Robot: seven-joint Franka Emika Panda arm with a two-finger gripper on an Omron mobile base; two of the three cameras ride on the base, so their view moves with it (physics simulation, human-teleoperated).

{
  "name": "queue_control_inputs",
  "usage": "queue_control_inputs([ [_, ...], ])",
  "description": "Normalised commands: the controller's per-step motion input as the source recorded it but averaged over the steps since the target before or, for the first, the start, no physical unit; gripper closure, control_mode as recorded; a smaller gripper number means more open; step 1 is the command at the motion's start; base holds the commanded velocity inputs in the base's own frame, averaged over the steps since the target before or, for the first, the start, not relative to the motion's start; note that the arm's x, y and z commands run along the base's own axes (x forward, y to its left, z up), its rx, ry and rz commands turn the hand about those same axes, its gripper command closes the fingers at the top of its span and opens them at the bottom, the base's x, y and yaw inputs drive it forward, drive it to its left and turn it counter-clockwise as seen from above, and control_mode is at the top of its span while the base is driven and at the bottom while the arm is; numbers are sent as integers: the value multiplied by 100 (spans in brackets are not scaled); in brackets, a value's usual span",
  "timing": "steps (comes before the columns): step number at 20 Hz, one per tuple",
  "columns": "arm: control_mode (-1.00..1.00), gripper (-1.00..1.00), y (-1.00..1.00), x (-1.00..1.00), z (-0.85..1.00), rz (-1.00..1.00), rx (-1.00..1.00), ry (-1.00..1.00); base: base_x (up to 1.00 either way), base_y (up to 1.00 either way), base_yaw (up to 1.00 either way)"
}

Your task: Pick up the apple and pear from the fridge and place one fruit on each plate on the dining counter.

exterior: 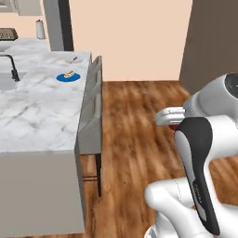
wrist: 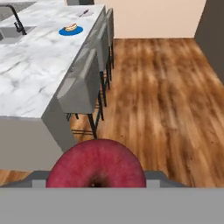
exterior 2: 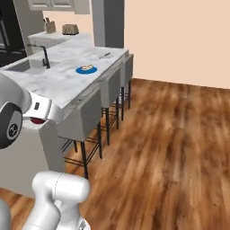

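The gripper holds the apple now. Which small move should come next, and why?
Probably carry the apple forward toward the dining counter. The gripper is shut on it over the wooden floor, short of the counter, and the blue plate lies far along the marble top.

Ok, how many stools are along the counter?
3, in a row along the dining counter: nearest stool, middle stool, far stool. More may be hidden.

Even, bright, rendered light; soft sheen on the wood floor, faint shadows under the stools, slightly soft, low-resolution edges throughout.
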Motion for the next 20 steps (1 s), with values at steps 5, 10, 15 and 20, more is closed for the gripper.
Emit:
queue_control_inputs([
  [5, 100, 100, 0, 0, 0, 0, 0, 0, 100, -100, 48],
  [10, 100, 100, 0, 0, 0, 0, 0, 0, 100, -100, 48],
  [15, 100, 100, 0, 0, 0, 0, 0, 0, 100, -100, 51],
  [20, 100, 100, 0, 0, 0, 0, 0, 0, 93, -100, 43],
])
